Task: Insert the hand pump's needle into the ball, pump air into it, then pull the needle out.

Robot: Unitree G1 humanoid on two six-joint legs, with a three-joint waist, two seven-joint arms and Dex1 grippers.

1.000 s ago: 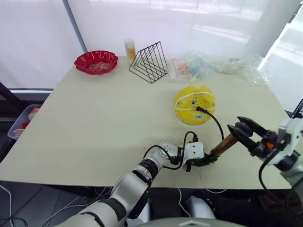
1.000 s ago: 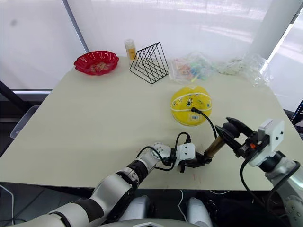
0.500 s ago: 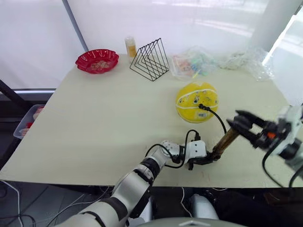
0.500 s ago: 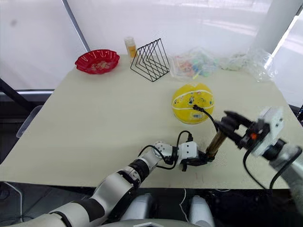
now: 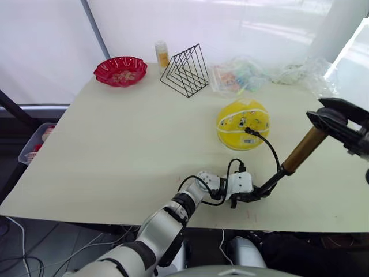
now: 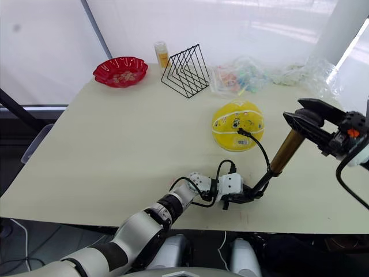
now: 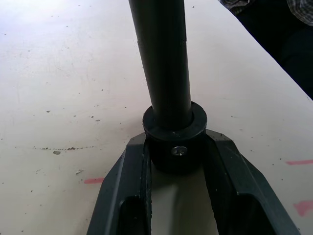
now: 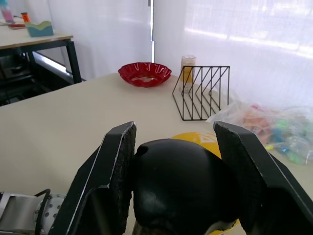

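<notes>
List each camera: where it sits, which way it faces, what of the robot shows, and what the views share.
Head pair: on the head, facing forward and down at the table, ball and hand pump; both arms show.
Left wrist: along the left tool, shut on the pump's black base.
Right wrist: along the right tool, shut on the pump's handle, toward the red bowl and wire rack.
Shared: the pump, table.

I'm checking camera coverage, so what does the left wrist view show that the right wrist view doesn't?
The left wrist view shows the left gripper clamped on the pump's black base cap, pressed near the table, with red marks on the surface. The right wrist view shows the right gripper closed on the pump's handle, plus the yellow ball, red bowl and wire rack. Both show the pump and the beige table.
</notes>
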